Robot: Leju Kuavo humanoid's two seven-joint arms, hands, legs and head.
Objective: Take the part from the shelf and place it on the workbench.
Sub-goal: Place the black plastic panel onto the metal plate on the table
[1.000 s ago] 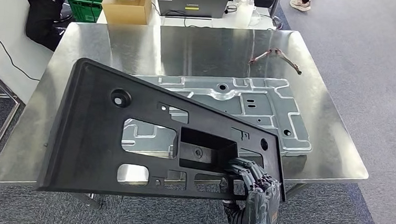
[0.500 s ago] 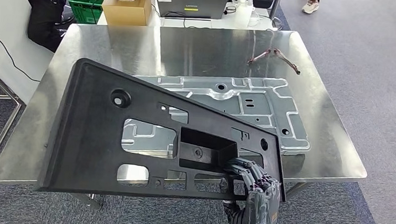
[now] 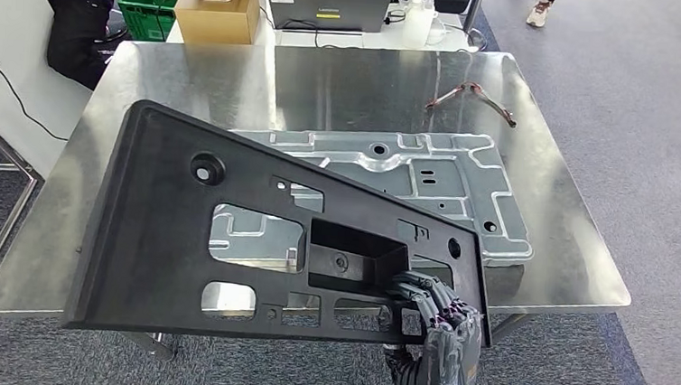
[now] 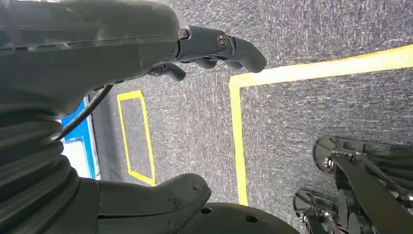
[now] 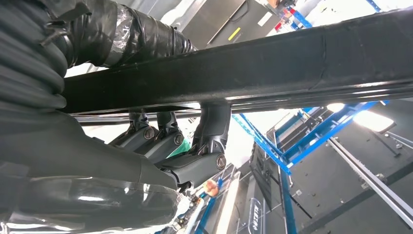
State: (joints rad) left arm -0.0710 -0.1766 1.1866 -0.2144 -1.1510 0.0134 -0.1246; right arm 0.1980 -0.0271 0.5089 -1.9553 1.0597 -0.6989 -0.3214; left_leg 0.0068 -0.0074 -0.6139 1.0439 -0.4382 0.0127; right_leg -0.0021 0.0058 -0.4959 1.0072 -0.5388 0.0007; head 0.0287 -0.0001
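Note:
A large black plastic panel [image 3: 162, 225] with several cut-outs hangs tilted over the near edge of the steel workbench [image 3: 344, 84]. My right hand [image 3: 440, 331] grips its lower right corner, fingers hooked through a cut-out. In the right wrist view those fingers [image 5: 170, 141] wrap the panel's black edge [image 5: 292, 63]. My left hand [image 4: 204, 48] hangs by my side over grey carpet, holding nothing, its fingers apart.
A silver stamped metal plate [image 3: 428, 185] lies flat in the middle of the workbench, partly behind the panel. A thin reddish cable [image 3: 470, 97] lies at the far right. Beyond stand a laptop [image 3: 332, 6], a cardboard box [image 3: 215, 12], a green crate [image 3: 146, 2] and a person [image 3: 69, 10].

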